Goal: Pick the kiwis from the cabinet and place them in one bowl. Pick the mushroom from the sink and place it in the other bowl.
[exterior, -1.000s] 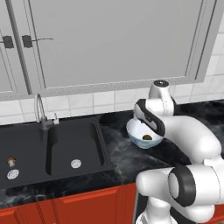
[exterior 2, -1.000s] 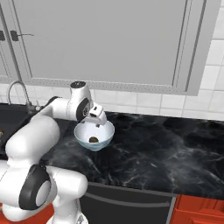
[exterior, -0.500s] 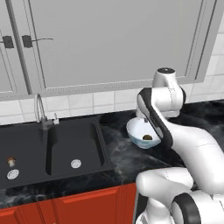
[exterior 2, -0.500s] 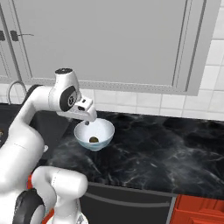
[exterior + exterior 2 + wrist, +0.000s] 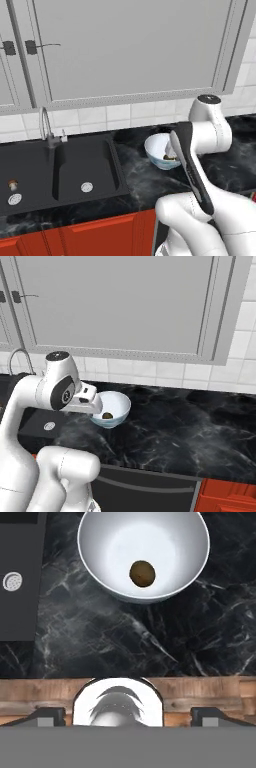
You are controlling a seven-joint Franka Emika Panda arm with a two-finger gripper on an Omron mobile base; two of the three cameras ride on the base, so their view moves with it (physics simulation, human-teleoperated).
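One kiwi (image 5: 142, 573) lies inside the blue-tinted white bowl (image 5: 100, 567) on the black marble counter; in the right base view the kiwi (image 5: 107, 416) rests low in this bowl (image 5: 120, 403). My gripper (image 5: 127, 716) hangs open and empty above the counter's front edge, beside the bowl and clear of it; from the right base camera the gripper (image 5: 94, 407) is just left of the bowl. The mushroom (image 5: 12, 184) sits in the left basin of the black sink (image 5: 70, 160). The other bowl is out of view.
Grey wall cabinets (image 5: 130, 45) hang above the tiled backsplash. A curved silver tap (image 5: 45, 125) stands behind the sink. Bare marble counter (image 5: 190, 421) stretches to the right of the bowl. Red base cabinet fronts (image 5: 75, 240) run below the counter.
My hand has drawn back from over the bowl toward the counter's front edge, and the arm's upper joints have swung. The kiwi stays in the bowl.
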